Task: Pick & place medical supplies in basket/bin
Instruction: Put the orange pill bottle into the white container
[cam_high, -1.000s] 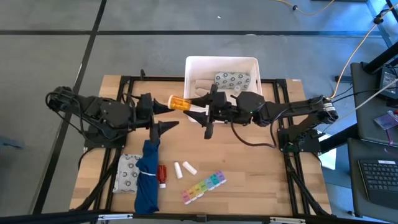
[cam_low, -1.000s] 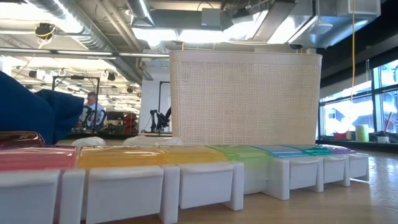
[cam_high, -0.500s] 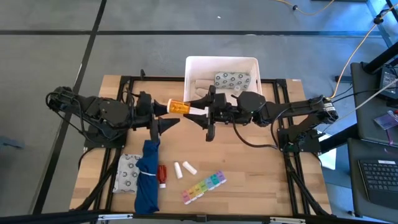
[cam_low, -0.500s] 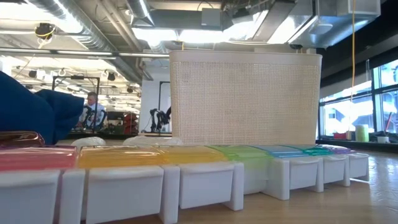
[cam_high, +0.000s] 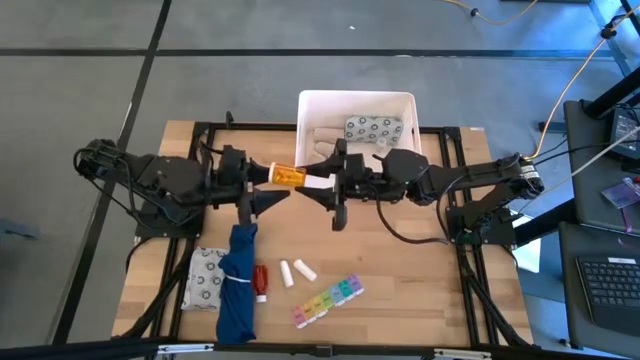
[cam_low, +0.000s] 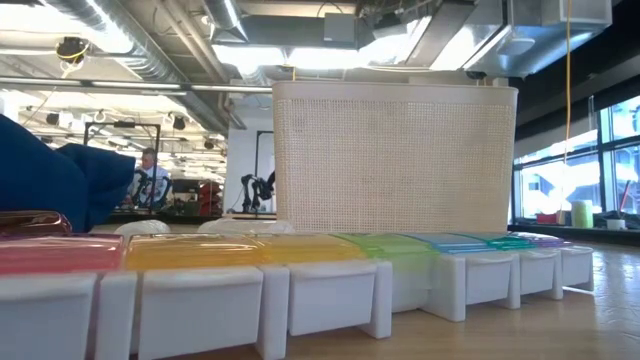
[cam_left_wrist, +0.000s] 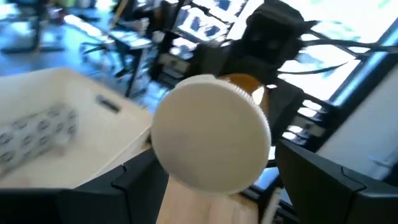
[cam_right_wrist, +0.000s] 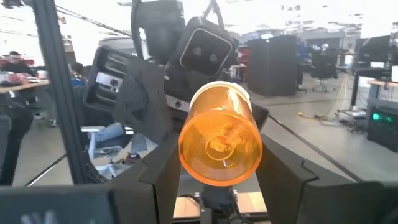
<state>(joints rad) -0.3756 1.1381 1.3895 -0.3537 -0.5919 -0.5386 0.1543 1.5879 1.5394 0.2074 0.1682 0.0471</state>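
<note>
one orange pill bottle (cam_high: 288, 175) gripped by right pincer (cam_high: 333, 183); left pincer (cam_high: 262, 184) wide.

Bright overhead lighting; blurred left wrist view.

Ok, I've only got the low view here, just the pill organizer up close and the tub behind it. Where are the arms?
Observer: Both are mid-table, just short of the tub, meeting at an orange pill bottle.
Operator: Who has it?
Observer: The right gripper is shut on it. The left gripper is open, with a finger either side of the white cap.
Operator: Anything in the tub?
Observer: A grey-patterned packet lies inside.
</note>
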